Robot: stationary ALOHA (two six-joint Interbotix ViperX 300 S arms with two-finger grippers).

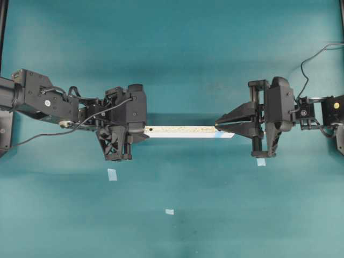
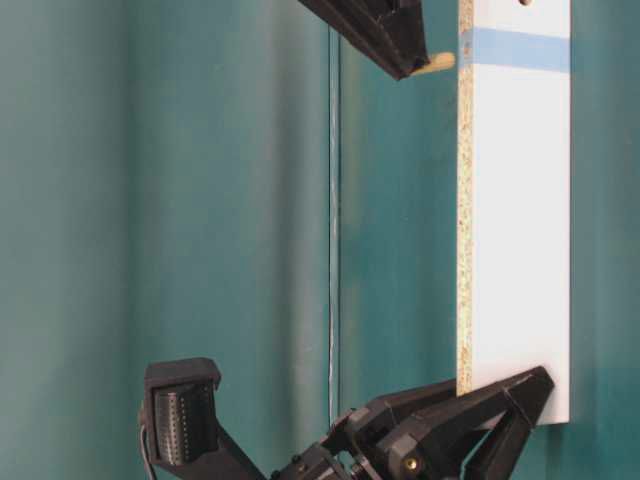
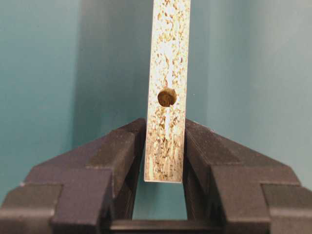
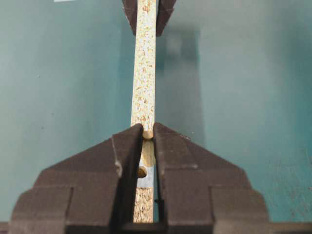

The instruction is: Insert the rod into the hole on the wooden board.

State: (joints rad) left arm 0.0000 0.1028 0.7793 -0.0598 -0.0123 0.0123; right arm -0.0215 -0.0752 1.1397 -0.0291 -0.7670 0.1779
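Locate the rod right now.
In the right wrist view, the rod sits between the right gripper's fingertips, just above the wooden board's blue-marked hole.

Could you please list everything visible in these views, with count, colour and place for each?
Long narrow speckled particleboard strip with white face: one, pale, standing on the teal surface between the two grippers, edge up.
Small dark round holes in the speckled edge: two; one on bare wood near the left gripper, one on the light-blue patch between the right gripper's fingers.
Short cream wooden dowel: one, pinched in the right gripper, its tip poking out in the table-level view, not yet in a hole.
Pale-blue tape squares: three, on the tabletop below the arms in the overhead view.
Teal tabletop: one.
Left gripper: black, closed on the board's end.
Right gripper: black, closed on the dowel above the board.
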